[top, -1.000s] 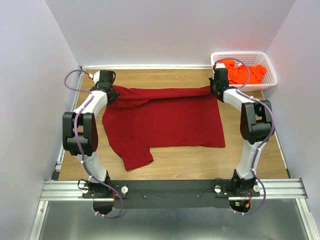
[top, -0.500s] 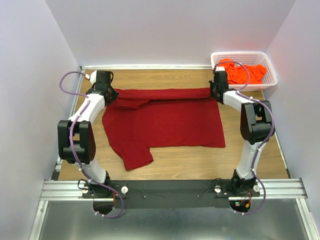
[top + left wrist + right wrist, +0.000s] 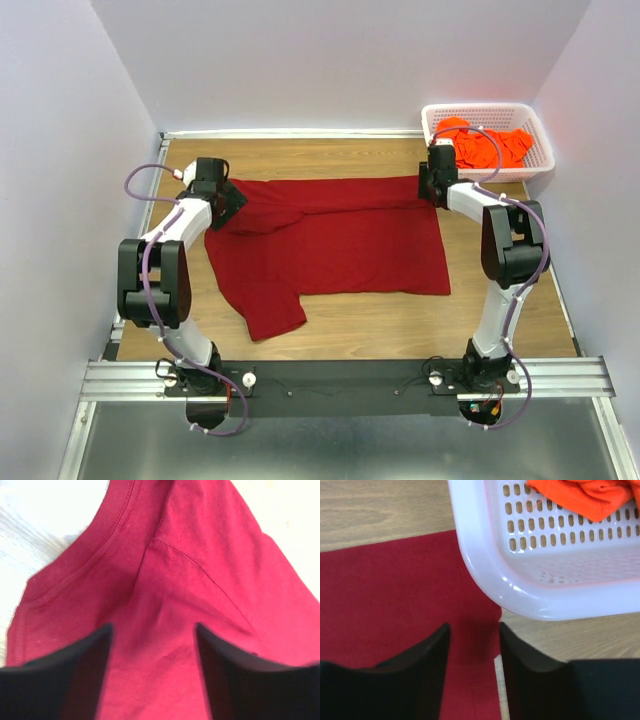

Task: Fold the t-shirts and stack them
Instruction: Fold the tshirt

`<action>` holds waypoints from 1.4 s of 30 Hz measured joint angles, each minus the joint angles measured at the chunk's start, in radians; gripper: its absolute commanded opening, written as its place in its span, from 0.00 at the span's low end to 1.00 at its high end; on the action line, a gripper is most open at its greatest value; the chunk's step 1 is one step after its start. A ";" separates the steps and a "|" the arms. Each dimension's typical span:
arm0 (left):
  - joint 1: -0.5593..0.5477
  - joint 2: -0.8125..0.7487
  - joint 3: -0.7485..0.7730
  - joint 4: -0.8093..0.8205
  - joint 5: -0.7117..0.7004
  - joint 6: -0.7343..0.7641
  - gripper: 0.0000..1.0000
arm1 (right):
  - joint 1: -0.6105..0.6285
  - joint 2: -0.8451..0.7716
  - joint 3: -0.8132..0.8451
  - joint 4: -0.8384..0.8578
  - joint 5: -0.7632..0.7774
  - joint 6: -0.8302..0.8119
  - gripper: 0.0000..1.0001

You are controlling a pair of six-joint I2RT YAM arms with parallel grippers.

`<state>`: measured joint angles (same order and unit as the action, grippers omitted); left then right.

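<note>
Maroon t-shirt (image 3: 340,245) spread; both jaws parted, apparently holding nothing; basket (image 3: 470,540) with orange t-shirts (image 3: 488,147) beside right jaws.

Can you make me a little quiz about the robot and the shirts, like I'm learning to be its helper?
1. True or false: the maroon t-shirt lies on the wooden table.
2. Where are the orange t-shirts? A: in the white basket. B: on the table. C: in a gripper.
3. Fill in: the left gripper has its jaws ____.
Key: 1 true; 2 A; 3 open.
</note>
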<state>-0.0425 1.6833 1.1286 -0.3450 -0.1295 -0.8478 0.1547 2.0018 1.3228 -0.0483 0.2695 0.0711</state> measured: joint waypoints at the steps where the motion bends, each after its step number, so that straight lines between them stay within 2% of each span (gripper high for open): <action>1: 0.002 -0.005 -0.002 0.001 0.000 -0.002 0.92 | 0.000 0.000 0.001 -0.009 -0.002 0.007 0.66; 5: 0.002 -0.080 -0.029 0.002 0.000 0.011 0.95 | 0.000 -0.011 0.007 -0.072 -0.026 0.064 0.77; 9: 0.002 -0.195 -0.059 0.006 -0.016 0.029 0.94 | 0.003 -0.077 -0.001 -0.158 -0.080 0.137 0.76; 10: 0.002 -0.220 -0.072 0.008 -0.019 0.033 0.89 | 0.004 -0.098 -0.007 -0.166 -0.091 0.152 0.76; 12: 0.002 -0.242 -0.101 0.012 -0.020 0.040 0.83 | 0.007 -0.166 -0.034 -0.194 -0.171 0.197 0.73; 13: 0.002 -0.244 -0.121 0.016 -0.019 0.040 0.76 | 0.008 -0.188 -0.045 -0.198 -0.195 0.212 0.71; 16: -0.010 -0.242 -0.199 0.008 -0.015 0.033 0.68 | 0.014 -0.263 -0.117 -0.211 -0.330 0.287 0.61; 23: -0.099 -0.242 -0.333 0.001 0.023 -0.013 0.61 | 0.023 -0.312 -0.317 -0.246 -0.463 0.389 0.56; 28: -0.143 -0.250 -0.414 0.006 0.063 -0.068 0.60 | 0.023 -0.361 -0.430 -0.265 -0.463 0.442 0.56; 36: -0.184 -0.365 -0.515 0.010 0.124 -0.152 0.62 | -0.010 -0.463 -0.509 -0.351 -0.351 0.504 0.59; 39: -0.215 -0.437 -0.541 -0.029 0.147 -0.177 0.73 | -0.032 -0.508 -0.528 -0.425 -0.283 0.502 0.62; 42: -0.228 -0.511 -0.528 -0.076 0.150 -0.185 0.79 | -0.039 -0.520 -0.509 -0.475 -0.248 0.490 0.64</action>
<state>-0.2703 1.1725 0.6006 -0.4213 0.0208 -1.0328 0.1154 1.4818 0.8135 -0.5228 0.0212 0.5613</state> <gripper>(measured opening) 0.740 0.626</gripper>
